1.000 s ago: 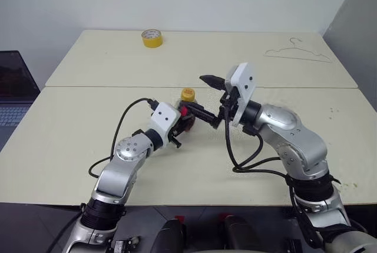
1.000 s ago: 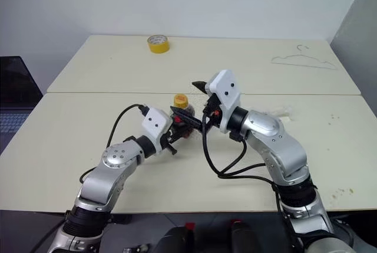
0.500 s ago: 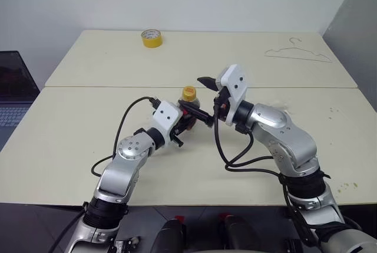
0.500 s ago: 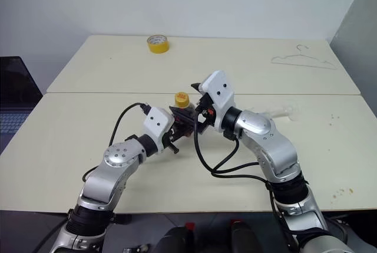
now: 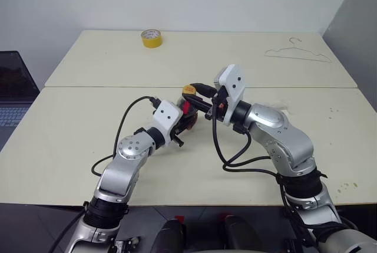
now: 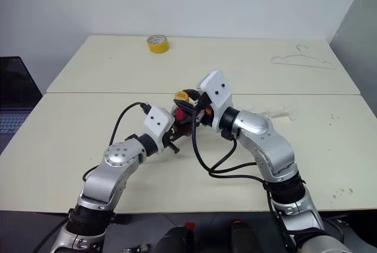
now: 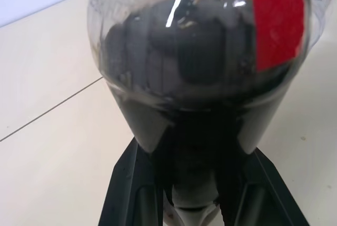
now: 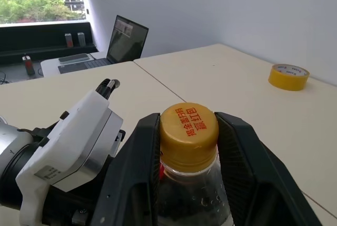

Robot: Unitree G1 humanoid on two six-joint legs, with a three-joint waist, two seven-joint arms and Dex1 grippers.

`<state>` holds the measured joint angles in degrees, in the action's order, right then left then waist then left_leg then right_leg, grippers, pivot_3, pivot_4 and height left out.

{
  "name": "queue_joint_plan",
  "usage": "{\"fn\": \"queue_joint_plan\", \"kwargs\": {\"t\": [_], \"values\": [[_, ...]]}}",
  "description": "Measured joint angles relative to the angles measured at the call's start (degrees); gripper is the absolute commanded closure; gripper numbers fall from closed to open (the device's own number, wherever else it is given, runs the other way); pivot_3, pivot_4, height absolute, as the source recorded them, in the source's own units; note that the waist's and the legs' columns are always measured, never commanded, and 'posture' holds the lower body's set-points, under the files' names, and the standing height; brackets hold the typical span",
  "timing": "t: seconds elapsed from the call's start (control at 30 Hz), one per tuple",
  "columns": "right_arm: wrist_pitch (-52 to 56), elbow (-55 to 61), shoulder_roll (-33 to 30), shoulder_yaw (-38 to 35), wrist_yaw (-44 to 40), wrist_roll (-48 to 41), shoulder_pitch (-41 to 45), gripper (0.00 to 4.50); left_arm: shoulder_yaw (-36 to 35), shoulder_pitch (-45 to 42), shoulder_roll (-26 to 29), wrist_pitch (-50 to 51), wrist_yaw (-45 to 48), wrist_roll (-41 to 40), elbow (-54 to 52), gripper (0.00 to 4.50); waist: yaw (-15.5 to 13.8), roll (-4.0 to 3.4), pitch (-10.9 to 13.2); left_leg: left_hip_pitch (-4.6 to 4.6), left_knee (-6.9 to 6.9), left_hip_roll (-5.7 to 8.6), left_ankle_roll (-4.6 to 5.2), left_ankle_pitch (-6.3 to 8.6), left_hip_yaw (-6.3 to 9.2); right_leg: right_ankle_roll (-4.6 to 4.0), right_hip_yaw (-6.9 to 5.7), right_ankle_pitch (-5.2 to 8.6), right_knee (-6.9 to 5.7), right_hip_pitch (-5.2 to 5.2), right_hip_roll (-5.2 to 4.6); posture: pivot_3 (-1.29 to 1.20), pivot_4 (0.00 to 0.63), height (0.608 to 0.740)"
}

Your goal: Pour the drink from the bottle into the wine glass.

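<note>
The bottle (image 5: 187, 114), small, clear and round-bodied with a red label, stands above the near table with my left gripper (image 5: 184, 122) shut on its lower body. The drink (image 7: 184, 52) shows dark inside it, between the left fingers (image 7: 138, 184). My right gripper (image 8: 188, 125) reaches in level from the right and is shut on the bottle's yellow cap (image 8: 189, 134), one finger on each side. A faint clear shape (image 6: 278, 111) lies on the table behind my right forearm; I cannot tell whether it is the wine glass.
A yellow tape roll (image 5: 151, 38) sits at the far table's back left. A wire hanger (image 5: 297, 53) lies at its back right. A laptop (image 5: 15, 88) stands off the table's left edge. A seam (image 5: 88, 86) divides the two tables.
My right gripper came in a little to the left, over the bottle's top, and its fingers went from wide open to shut on the yellow cap. The left gripper and bottle stayed still.
</note>
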<state>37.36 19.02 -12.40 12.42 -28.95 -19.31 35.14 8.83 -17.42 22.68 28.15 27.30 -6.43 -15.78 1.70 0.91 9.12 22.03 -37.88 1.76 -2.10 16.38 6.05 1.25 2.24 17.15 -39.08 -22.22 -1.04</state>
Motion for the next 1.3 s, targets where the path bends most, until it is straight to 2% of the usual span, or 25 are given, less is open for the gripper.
{"fn": "queue_joint_plan", "kwargs": {"t": [0.13, 0.47, 0.6, 0.77, 0.8, 1.03, 1.2, 1.3], "values": [[-2.17, 0.00, -3.03, -0.04, -4.74, -0.66, 0.00, 3.27, -0.77, 0.04, 2.11, 0.46, 4.33, -2.86, -0.60, 3.60, 0.02, -0.01, 0.01, 0.00, 0.00, 0.00, 0.00, 0.00, -0.01, 0.00, 0.00, 0.00, 0.02, 0.00, 0.00, 0.00, 0.150, 0.740], [-17.20, -1.01, -13.79, 1.13, -27.10, -2.75, 0.76, 3.27, -4.41, -1.73, 17.41, -0.50, 27.53, -15.11, -0.05, 3.74, 0.12, -0.05, 0.05, -0.01, 0.01, -0.01, 0.20, 0.11, 0.01, 0.00, -0.05, 0.01, 0.04, 0.03, 0.01, 0.00, 0.150, 0.740], [-21.38, -2.15, -15.62, 1.31, -31.88, -2.74, 1.03, 3.27, -4.41, -1.99, 18.74, -2.60, 30.93, -15.59, 0.93, 3.75, 0.10, -0.05, 0.05, 0.00, 0.00, -0.01, 0.20, 0.11, 0.01, 0.00, -0.04, 0.01, 0.06, 0.03, 0.00, 0.00, 0.150, 0.740], [-19.32, -2.17, -15.72, 0.78, -31.62, -4.15, 1.03, 3.27, -4.44, -1.50, 17.24, -2.68, 29.66, -15.71, 0.93, 3.75, 0.04, -0.04, 0.06, 0.00, -0.01, -0.01, 0.20, 0.11, 0.02, 0.00, -0.03, 0.01, 0.05, 0.03, 0.00, 0.00, 0.150, 0.740], [-18.59, -2.11, -15.67, 0.66, -30.73, -4.18, 1.02, 2.53, -4.45, -1.04, 16.09, -2.68, 28.36, -15.69, 0.94, 3.76, 0.01, -0.04, 0.06, 0.00, -0.02, -0.01, 0.20, 0.11, 0.02, 0.00, -0.02, 0.00, 0.05, 0.03, 0.00, 0.00, 0.150, 0.740], [-12.89, 1.28, -11.15, -0.24, -20.97, -4.06, -1.46, 0.20, -7.90, 0.96, 8.73, -2.65, 14.69, -12.52, 0.53, 3.89, -0.02, -0.04, 0.05, 0.02, -0.02, -0.03, 0.19, 0.11, 0.04, 0.00, -0.02, 0.00, 0.01, -0.01, 0.00, 0.00, 0.150, 0.740], [-7.66, 4.61, -4.06, -1.66, -7.90, -3.75, -6.38, 0.16, -7.71, 3.47, 4.46, -4.57, 4.26, -5.65, -1.79, 3.91, -0.05, -0.03, 0.04, 0.03, -0.01, -0.01, 0.14, 0.08, -0.01, 0.00, 0.06, 0.00, 0.02, -0.03, -0.02, 0.00, 0.150, 0.740], [-6.88, 4.41, -0.45, -0.97, -1.52, -0.69, -7.73, 0.16, -5.67, 4.97, 1.75, -5.18, -0.92, -1.06, -2.22, 3.92, -0.07, -0.03, 0.04, 0.02, 0.00, -0.01, 0.14, 0.08, 0.00, 0.00, 0.03, 0.00, -0.03, -0.04, -0.01, 0.00, 0.150, 0.740]]}}
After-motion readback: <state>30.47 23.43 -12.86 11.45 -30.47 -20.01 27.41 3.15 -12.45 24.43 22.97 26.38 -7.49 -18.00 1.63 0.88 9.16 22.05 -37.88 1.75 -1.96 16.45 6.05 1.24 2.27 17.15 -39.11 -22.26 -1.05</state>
